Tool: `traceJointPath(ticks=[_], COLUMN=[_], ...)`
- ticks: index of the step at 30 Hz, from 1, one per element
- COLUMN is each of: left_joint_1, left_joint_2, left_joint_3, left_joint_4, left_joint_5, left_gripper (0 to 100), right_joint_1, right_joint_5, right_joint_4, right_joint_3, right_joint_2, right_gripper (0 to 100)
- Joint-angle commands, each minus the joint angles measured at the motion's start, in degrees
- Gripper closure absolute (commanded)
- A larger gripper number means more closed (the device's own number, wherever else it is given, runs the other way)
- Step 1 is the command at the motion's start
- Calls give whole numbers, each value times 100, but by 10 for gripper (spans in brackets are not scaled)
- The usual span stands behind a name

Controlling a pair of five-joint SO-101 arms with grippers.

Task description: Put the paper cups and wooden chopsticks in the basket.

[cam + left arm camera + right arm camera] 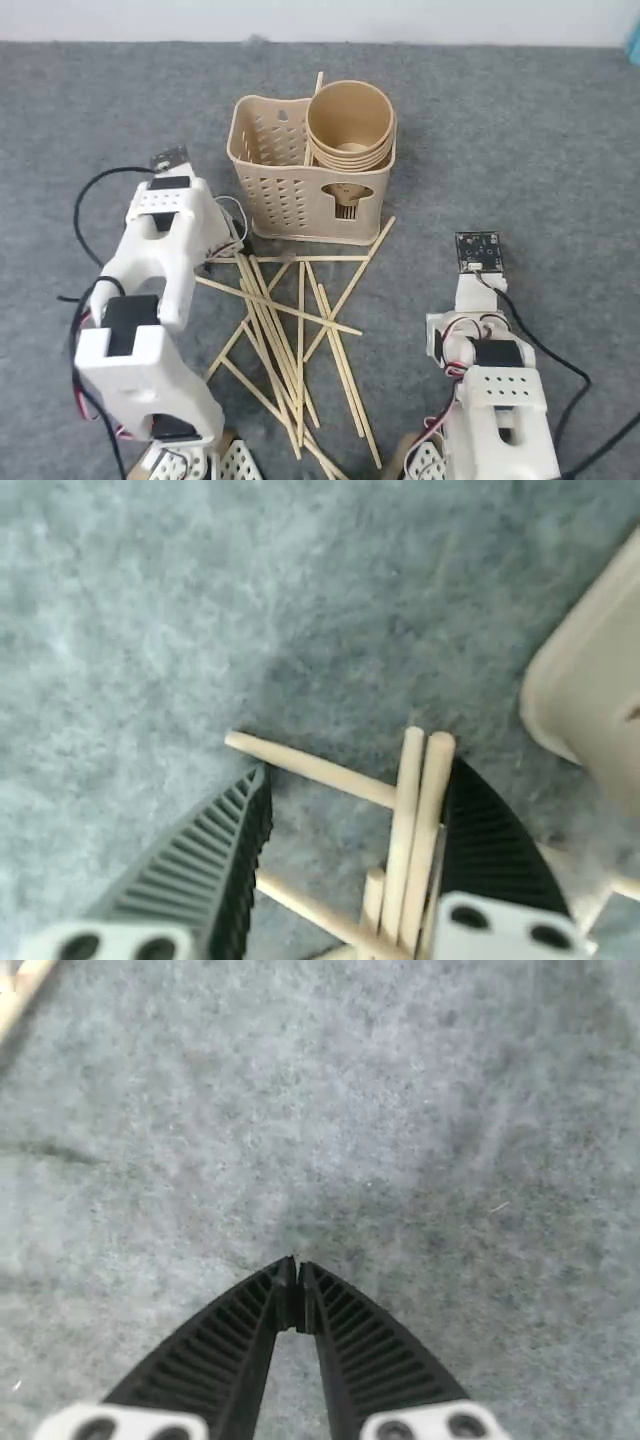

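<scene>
Judging from the high view, you have the paper cups stacked in the basket at upper centre. Most wooden chopsticks lie scattered on the worktop below it. Your left gripper has its jaws open around chopstick ends. Your right gripper has jaws closed, empty.

The right arm's jaws meet at their tips over grey carpet

We see matt pale wooden chopsticks and rough grey cloth. The beige perforated basket looks smooth plastic, the tan cups matt paper.
</scene>
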Motion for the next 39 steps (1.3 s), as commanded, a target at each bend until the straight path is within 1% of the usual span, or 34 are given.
traceJointPath(ticks=[1,4,6,8,13,22,27,39], left_joint_1=[9,-70,-79,-123,-387,-712,-853,-835], left_joint_2=[-299,-316,-308,-308,-360,-360,-360,-369], left_joint_3=[215,180,119,48,-75,-787,-1226,-2062], left_joint_4=[-492,-580,-589,-598,-914,-668,-668,-677], left_joint_5=[-62,-62,-70,-105,-651,-721,-721,-721], left_gripper=[744,746,776,833,991,987,987,987], right_joint_1=[4,4,4,4,4,4,4,4], right_joint_5=[62,62,62,62,62,62,62,62], right_joint_4=[48,48,48,57,57,57,57,22], right_joint_3=[-97,-97,-97,-97,-97,-97,-97,-97], right_joint_2=[-127,-127,-127,-127,-127,-127,-127,-127], right_gripper=[992,992,992,992,992,992,992,992])
